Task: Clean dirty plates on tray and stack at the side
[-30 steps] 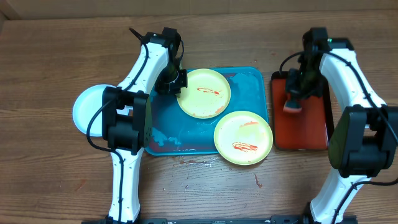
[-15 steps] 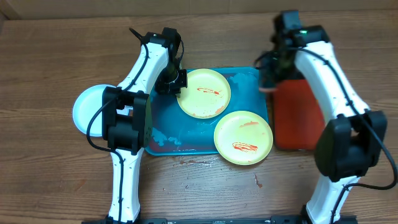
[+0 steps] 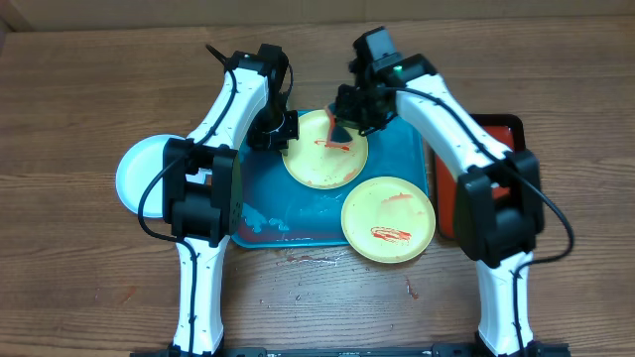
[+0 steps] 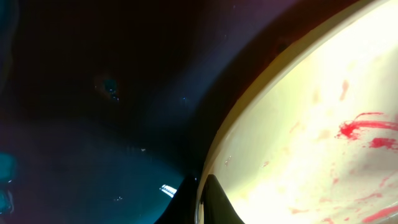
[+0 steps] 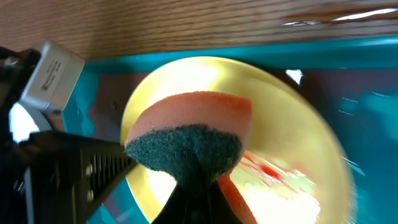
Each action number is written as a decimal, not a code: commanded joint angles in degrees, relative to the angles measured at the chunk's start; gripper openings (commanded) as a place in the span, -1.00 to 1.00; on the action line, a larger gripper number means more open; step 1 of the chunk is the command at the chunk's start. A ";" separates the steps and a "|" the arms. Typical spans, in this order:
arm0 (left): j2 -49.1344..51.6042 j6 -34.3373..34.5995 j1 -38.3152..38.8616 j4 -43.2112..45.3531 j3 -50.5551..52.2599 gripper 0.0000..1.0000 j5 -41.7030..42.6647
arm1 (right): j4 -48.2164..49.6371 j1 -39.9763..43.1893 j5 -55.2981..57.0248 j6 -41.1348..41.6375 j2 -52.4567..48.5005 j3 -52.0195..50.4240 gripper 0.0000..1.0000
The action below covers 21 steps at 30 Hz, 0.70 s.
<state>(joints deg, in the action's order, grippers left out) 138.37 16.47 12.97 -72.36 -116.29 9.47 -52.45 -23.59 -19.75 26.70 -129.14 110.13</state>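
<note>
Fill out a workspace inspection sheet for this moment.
Surface: wooden table, sauce spots below the turquoise tray.
Job's things: upper plate and lower plate, yellow-green, smeared, on tray, lower overhanging its edge; pale blue plate on table, left; red tray, right.
Clutter: nothing seen.
Hands: right hand grips sponge over upper plate; left hand at its rim, grip unclear.
Cables: black cables along both arms.
Surroundings: nothing seen.

Two plates [image 3: 324, 149] on tray [image 3: 268, 213], third plate [image 3: 134, 174] left of it
</note>
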 commanded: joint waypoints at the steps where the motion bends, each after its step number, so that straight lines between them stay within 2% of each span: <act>1: 0.37 0.28 -0.72 0.85 1.14 -0.92 -1.90 | 1.99 -1.84 -2.60 3.28 -1.68 2.89 -0.93; 13: 0.37 0.26 -0.72 0.90 1.14 -0.91 -1.95 | 10.05 -6.69 6.23 8.09 -5.01 2.75 -0.92; 21: 0.37 0.26 -0.72 1.09 1.14 -0.92 -1.97 | 13.20 -6.62 8.39 8.09 -7.63 2.69 -0.92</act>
<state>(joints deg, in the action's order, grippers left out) 138.34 16.47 12.97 -72.34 -116.27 9.47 -39.77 -30.61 -13.65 34.09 -134.72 111.26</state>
